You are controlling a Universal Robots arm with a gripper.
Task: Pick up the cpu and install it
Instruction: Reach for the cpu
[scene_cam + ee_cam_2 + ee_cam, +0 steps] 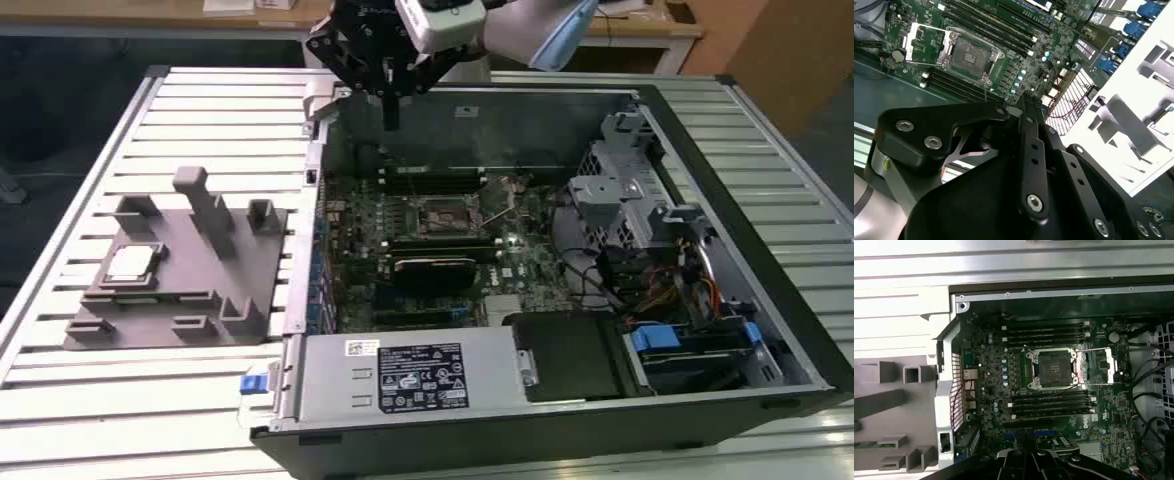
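Silver-white metal on top with a thin darker rim: the small flat square cpu lies flat in a recess of the large grey plastic fixture block, on the exterior view's left, outside the computer. The block rests on the slatted silver metal desk, just beside the open black desktop computer case.

The black jaws hang tips-down over the far edge of the case. They are clenched, with the tips drawn together to one narrow point and nothing gripped between them. They are in the air and well apart from the cpu.

Inside the case lies the green motherboard. Its square black-framed socket stands uncovered. The socket's metal retention frame is swung open to one side. Long black memory slots run along both sides of the socket.

A silver metal power supply box fills the near corner of the case in the exterior view.
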